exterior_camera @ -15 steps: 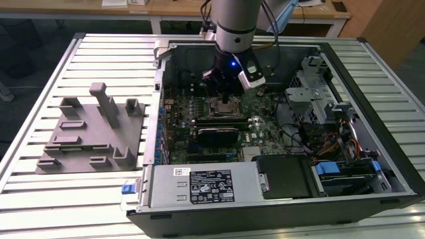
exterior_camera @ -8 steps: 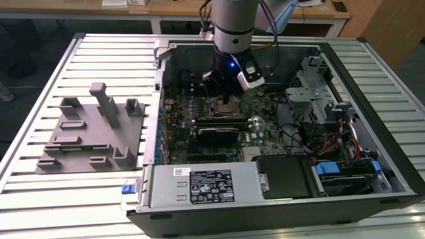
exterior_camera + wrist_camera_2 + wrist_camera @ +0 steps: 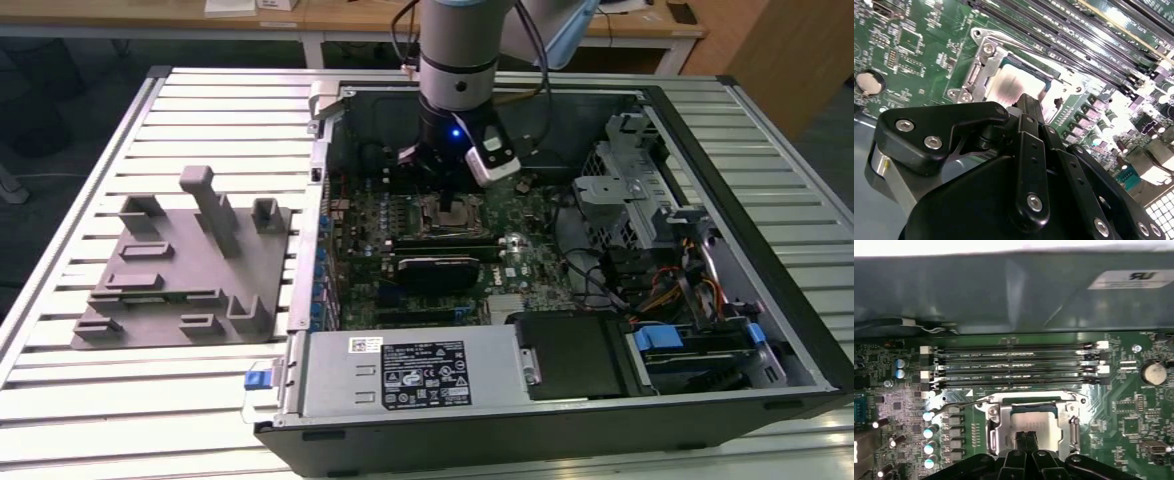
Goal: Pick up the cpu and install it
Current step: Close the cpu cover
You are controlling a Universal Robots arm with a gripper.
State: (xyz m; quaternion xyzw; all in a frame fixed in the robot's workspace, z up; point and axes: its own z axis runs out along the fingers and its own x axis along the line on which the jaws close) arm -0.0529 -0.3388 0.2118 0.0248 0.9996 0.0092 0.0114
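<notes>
The cpu is a small square chip with a silver-grey top. It lies flat inside the metal-framed socket on the green motherboard. In the second wrist view the cpu shows just past my black fingertips. My gripper hangs straight over the socket, its two thin fingers drawn together at the chip's near edge, touching or just above its top. The exterior view has the gripper low inside the open computer case, over the socket.
Several memory slots run beside the socket, and a thin lever wire sticks out from it. A black card, power supply and drive cage crowd the case. A grey fixture plate lies on the exterior view's left.
</notes>
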